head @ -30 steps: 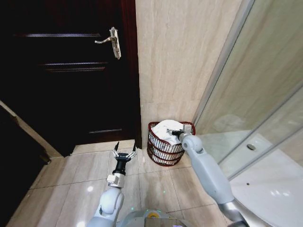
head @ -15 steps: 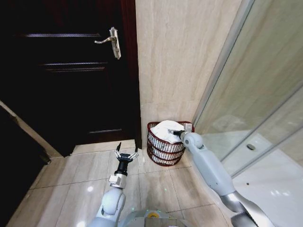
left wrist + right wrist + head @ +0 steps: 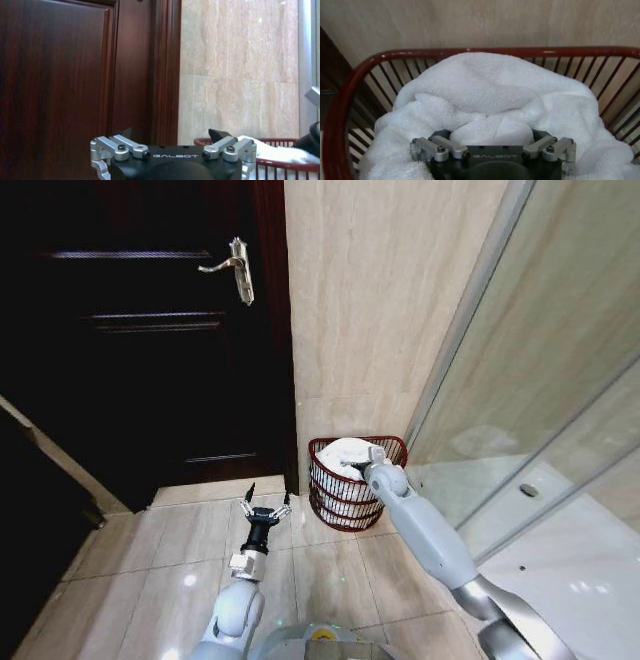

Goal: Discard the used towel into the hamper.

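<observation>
The hamper (image 3: 335,505), a small red-brown wire basket, stands on the floor in the corner between the door frame and the glass screen. A white towel (image 3: 345,450) lies heaped inside it, rising above the rim. My right gripper (image 3: 358,468) reaches down into the basket. In the right wrist view the right gripper (image 3: 492,133) is open, its fingers spread and sunk into the towel (image 3: 490,86) inside the hamper's rim (image 3: 350,86). My left gripper (image 3: 264,502) hovers open and empty above the floor beside the basket. The left gripper (image 3: 171,131) faces the door, with hamper (image 3: 275,140) and towel (image 3: 280,153) off to one side.
A dark wooden door (image 3: 150,330) with a metal handle (image 3: 235,268) fills the left. A beige stone wall (image 3: 380,300) rises behind the hamper. A glass shower screen (image 3: 540,380) runs along the right. Tiled floor (image 3: 170,550) lies open before the door.
My right arm has shifted, bringing its wrist slightly left over the hamper. The towel stays in the basket. The left gripper holds its place.
</observation>
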Robot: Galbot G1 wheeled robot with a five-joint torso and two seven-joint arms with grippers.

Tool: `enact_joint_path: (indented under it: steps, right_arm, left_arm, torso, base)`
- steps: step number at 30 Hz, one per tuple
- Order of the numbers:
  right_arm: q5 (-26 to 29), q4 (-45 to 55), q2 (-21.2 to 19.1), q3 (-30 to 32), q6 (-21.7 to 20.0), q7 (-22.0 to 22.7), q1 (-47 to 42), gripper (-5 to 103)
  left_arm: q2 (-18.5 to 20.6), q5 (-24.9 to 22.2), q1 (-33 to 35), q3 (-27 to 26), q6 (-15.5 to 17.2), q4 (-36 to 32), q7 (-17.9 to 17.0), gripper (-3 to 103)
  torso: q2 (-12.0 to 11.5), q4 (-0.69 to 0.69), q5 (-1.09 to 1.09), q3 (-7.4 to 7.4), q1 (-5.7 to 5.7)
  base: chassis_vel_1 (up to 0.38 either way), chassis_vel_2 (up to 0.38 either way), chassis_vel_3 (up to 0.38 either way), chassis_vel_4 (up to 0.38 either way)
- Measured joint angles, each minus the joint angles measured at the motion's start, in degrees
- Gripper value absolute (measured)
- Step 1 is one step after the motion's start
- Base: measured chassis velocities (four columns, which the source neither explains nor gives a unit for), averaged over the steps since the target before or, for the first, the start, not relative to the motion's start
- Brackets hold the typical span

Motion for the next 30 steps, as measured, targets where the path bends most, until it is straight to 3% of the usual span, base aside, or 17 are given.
enact_joint_path:
  steps: [7,17,30]
  right_arm:
    - [1.7,2.0,0.5,1.8,0.0,1.5,0.0,100]
    - [-1.6,13.3,-2.9,4.4,0.3,1.7,-1.7,100]
    - [-9.4,0.7,1.7,5.5,3.7,-3.9,1.8,100]
  left_arm:
    - [0.1,-0.7,-0.2,-0.1,-0.4,0.4,0.0,100]
    - [-0.1,-0.9,-0.1,0.1,-1.0,1.2,0.0,100]
    - [0.3,-0.9,0.1,-0.6,-1.5,1.8,0.0,100]
  torso:
    - [0.0,0.01,0.02,0.02,0.0]
    - [0.0,-0.01,0.01,0.0,0.0]
    - [0.0,0.0,0.01,0.01,0.0]
  base:
    - [0.0,0.0,0.0,0.0]
    - [0.0,0.0,0.0,0.0]
    - [0.0,0.0,0.0,0.0]
